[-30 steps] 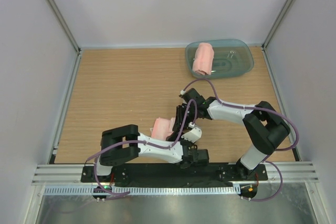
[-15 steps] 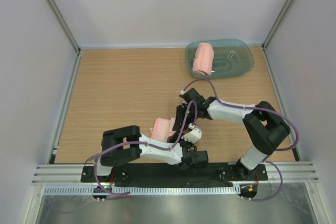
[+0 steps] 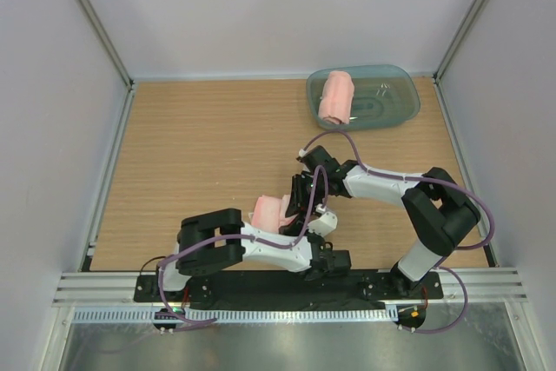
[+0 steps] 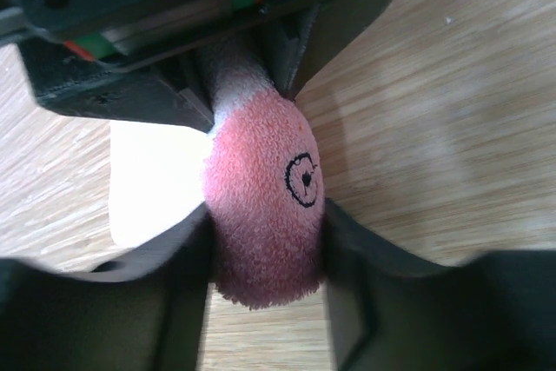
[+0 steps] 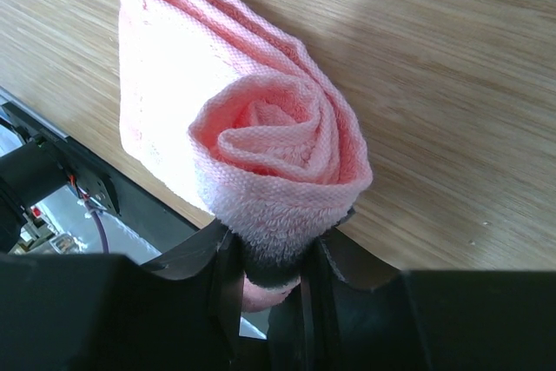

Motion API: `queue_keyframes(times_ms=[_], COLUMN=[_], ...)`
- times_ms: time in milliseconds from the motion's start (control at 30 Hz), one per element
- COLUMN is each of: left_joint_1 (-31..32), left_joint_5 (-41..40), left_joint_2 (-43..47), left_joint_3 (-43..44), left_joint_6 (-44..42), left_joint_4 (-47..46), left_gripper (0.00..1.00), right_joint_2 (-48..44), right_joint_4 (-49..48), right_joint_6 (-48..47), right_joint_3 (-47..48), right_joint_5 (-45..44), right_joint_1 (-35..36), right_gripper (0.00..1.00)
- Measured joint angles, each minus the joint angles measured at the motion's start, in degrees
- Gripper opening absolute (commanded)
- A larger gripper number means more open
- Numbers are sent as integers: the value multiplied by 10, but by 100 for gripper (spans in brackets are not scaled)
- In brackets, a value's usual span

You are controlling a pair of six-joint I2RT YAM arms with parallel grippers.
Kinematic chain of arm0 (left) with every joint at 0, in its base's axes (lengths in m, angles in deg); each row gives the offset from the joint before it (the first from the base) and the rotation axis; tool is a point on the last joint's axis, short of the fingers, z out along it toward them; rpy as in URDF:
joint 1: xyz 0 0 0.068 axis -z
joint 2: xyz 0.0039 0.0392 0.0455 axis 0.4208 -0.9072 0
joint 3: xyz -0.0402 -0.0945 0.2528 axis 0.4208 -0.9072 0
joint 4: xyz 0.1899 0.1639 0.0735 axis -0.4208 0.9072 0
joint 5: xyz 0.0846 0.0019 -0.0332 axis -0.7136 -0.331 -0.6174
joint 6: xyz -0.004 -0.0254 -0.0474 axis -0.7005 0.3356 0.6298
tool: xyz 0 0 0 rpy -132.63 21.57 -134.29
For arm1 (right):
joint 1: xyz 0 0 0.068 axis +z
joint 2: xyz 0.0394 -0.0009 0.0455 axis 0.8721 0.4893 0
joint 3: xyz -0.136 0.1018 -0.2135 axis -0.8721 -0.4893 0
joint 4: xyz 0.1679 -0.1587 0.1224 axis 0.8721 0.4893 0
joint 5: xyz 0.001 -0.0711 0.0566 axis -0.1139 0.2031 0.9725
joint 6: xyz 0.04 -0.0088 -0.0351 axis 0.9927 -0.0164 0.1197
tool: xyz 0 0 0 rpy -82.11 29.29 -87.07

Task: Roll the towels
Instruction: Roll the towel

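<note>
One towel (image 3: 335, 97) lies rolled inside the blue-green tub (image 3: 395, 109) at the back right. The other towel (image 3: 271, 212) is a partly rolled pink bundle near the table's front edge, between both grippers. In the right wrist view its spiral end (image 5: 269, 141) faces the camera, and my right gripper (image 5: 271, 275) is shut on the roll's lower part. My left gripper (image 4: 265, 301) is shut on the same towel (image 4: 261, 206), a finger pressed against each side. In the top view the right gripper (image 3: 300, 200) and the left gripper (image 3: 313, 225) nearly meet beside the bundle.
The black rail (image 3: 287, 284) and the arm bases run along the table's near edge, just in front of the bundle. White walls and metal posts close in the wooden table (image 3: 200, 154) on three sides. The right gripper's body (image 4: 174, 32) fills the top of the left wrist view.
The left arm's elbow has shifted right and its wrist has turned slightly. The left jaws have narrowed onto the towel. The right arm and both towels have stayed in place.
</note>
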Motion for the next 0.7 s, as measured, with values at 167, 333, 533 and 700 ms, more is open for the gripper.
queue_keyframes(times_ms=[167, 333, 533, 700], left_joint_1=[-1, -4, -15, -23], left_joint_5=[7, 13, 34, 72], left_joint_2=[-3, 2, 67, 156], left_joint_3=[0, -12, -88, -169], left_joint_6=[12, 7, -9, -21], left_joint_4=[0, -12, -78, -146], left_gripper=[8, 0, 0, 0], right_joint_2=[-5, -20, -23, -17], right_joint_4=[-8, -25, -18, 2], right_joint_6=[1, 1, -1, -21], right_joint_3=[-12, -30, -32, -23], right_joint_5=[2, 2, 6, 20], right_joint_1=[0, 0, -2, -33], right_gripper=[33, 42, 64, 66])
